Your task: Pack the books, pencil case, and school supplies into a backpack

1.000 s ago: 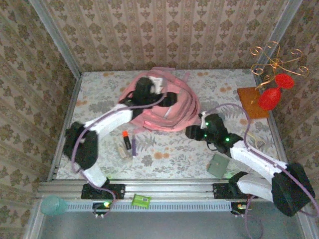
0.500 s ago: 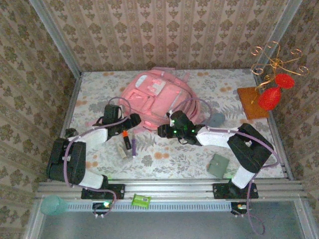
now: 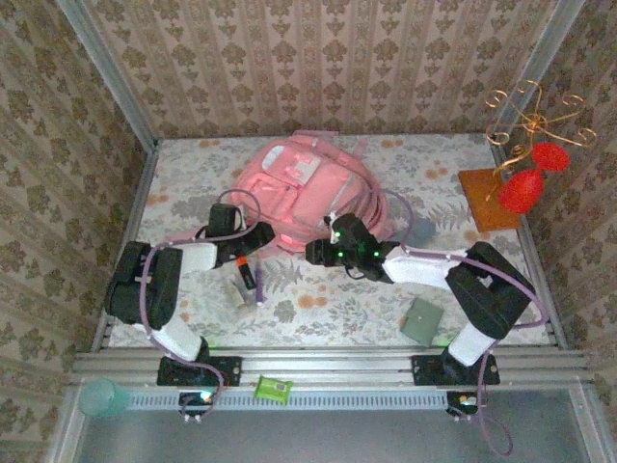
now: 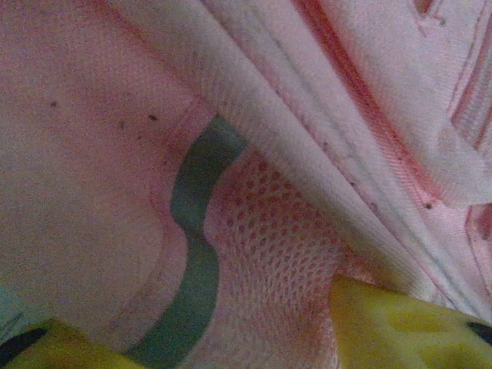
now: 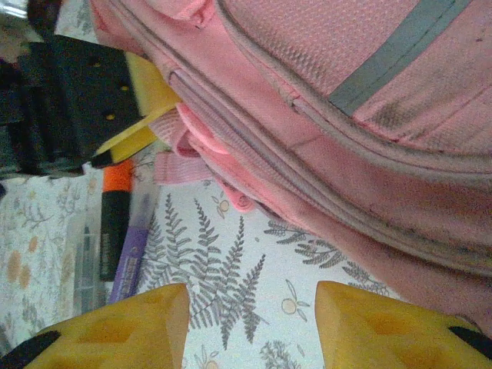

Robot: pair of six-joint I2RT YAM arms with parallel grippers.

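- We are seeing the pink backpack (image 5: pixel 323 115) lying across the top.
- We are seeing the marker (image 5: pixel 115 223) lying beside the purple pen (image 5: pixel 127 265) on the worktop (image 5: pixel 246 261).

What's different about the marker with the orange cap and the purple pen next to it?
The marker is fat; the pen is skinny. The marker is black with an orange cap; the pen is purple. Both lie flat, side by side on the flowery table, just outside the pink backpack.
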